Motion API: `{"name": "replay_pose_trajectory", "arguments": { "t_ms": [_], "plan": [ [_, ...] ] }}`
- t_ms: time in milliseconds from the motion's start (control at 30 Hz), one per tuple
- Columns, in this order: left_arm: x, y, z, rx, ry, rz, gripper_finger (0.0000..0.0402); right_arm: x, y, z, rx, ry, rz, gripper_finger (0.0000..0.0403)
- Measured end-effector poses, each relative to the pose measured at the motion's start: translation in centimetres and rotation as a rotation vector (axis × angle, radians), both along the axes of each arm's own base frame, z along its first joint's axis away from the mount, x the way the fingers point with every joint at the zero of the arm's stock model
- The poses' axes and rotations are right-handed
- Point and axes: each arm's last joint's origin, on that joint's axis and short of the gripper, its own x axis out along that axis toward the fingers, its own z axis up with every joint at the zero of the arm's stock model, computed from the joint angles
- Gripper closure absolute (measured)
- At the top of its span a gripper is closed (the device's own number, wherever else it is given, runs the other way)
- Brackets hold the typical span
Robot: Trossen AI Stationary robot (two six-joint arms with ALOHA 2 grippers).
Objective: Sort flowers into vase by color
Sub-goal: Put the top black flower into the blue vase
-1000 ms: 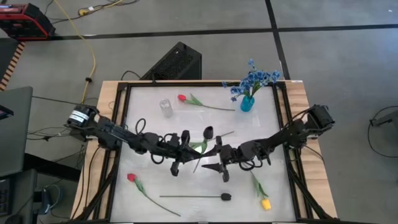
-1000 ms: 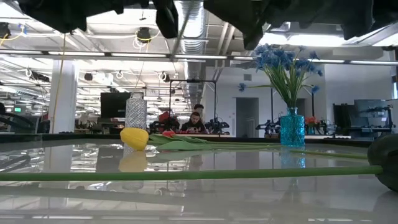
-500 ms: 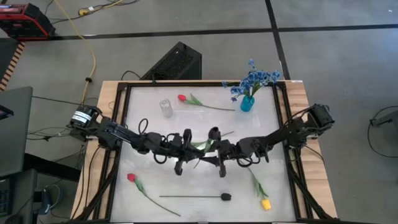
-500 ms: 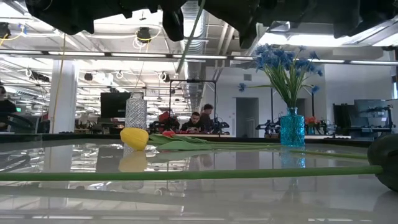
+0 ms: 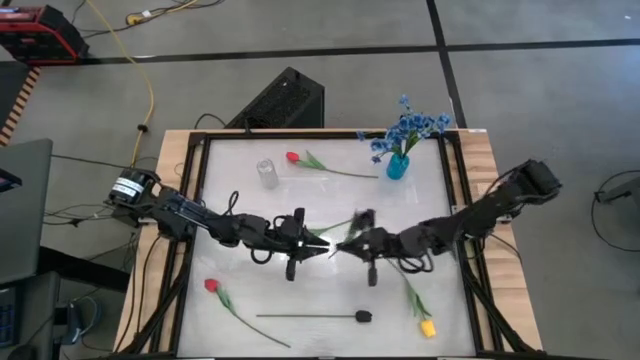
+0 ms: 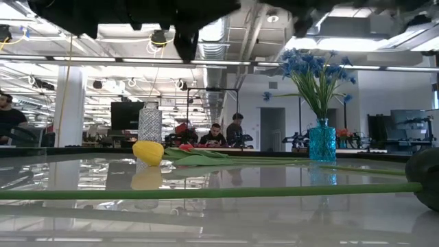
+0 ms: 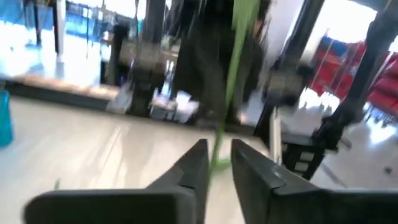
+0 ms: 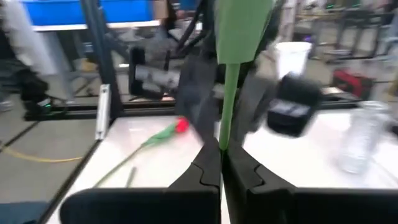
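Having just clamped the flower stem (image 8: pixel 231 93), right gripper (image 8: pixel 221 157); left gripper (image 7: pixel 218 167) newly loosened around it.

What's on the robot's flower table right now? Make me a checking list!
Surface: glossy white table, no spills seen.
Job's things: blue flowers in a teal vase; clear vase; red tulips, yellow tulip and black-headed flower lying loose.
Clutter: nothing seen.
Grippers: right gripper, jaws shut on a green stem; left gripper, jaws open around it.
Cables: yellow cable on the floor.
Surroundings: people far behind.
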Motion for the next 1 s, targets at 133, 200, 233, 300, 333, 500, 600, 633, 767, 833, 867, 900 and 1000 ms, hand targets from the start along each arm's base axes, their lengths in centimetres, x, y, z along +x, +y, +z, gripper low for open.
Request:
{"name": "replay_pose_trajectory", "arguments": {
  "t_ms": [133, 200, 233, 300, 333, 500, 600, 633, 767, 833, 867, 900, 1000],
  "plan": [
    [-0.8, 0.3, 0.6, 0.020, 0.080, 0.044, 0.0293, -2.8, 0.0, 0.9, -0.036, 0.039, -0.080, 0.0379],
    [-1.3, 0.6, 0.4, 0.017, 0.161, 0.080, 0.0278, -4.3, -0.4, 1.3, -0.063, 0.056, -0.155, 0.0379],
    [-1.5, 0.6, 0.1, 0.010, 0.211, 0.093, 0.0273, -5.1, -0.6, 1.4, -0.079, 0.065, -0.199, 0.0379],
    [-1.8, 0.8, -0.5, -0.005, 0.293, 0.124, 0.0267, -6.7, -1.5, 1.6, -0.095, 0.073, -0.281, 0.0379],
    [-2.0, 0.8, -0.8, -0.007, 0.331, 0.138, 0.0266, -7.4, -2.0, 1.6, -0.094, 0.074, -0.326, 0.0379],
    [-2.7, 0.3, -2.6, 0.024, 0.484, 0.207, 0.0264, -9.9, -5.6, 1.0, -0.101, 0.041, -0.585, 0.0379],
    [-2.8, 0.0, -3.1, 0.064, 0.469, 0.250, 0.0264, -10.7, -7.9, 0.2, -0.116, 0.048, -0.708, 0.0379],
    [-2.9, 0.0, -3.2, 0.085, 0.474, 0.254, 0.0264, -10.9, -8.7, -0.1, -0.114, 0.049, -0.747, 0.0379],
    [-3.0, 0.4, -3.5, 0.109, 0.483, 0.270, 0.0264, -11.9, -11.1, -0.3, -0.136, 0.051, -0.860, 0.0379],
    [-3.0, 0.5, -3.6, 0.109, 0.486, 0.275, 0.0264, -12.2, -11.9, 0.0, -0.164, 0.057, -0.905, 0.0379],
    [-3.0, 0.6, -3.6, 0.110, 0.488, 0.276, 0.0264, -12.3, -12.3, 0.1, -0.171, 0.054, -0.925, 0.0379],
    [-3.0, 0.5, -3.6, 0.111, 0.489, 0.274, 0.0264, -12.5, -12.7, 0.3, -0.174, 0.049, -0.936, 0.0379],
    [-3.0, 0.5, -3.7, 0.139, 0.497, 0.263, 0.0264, -12.8, -13.6, 0.5, -0.170, 0.044, -0.954, 0.0379]
  ]
}}
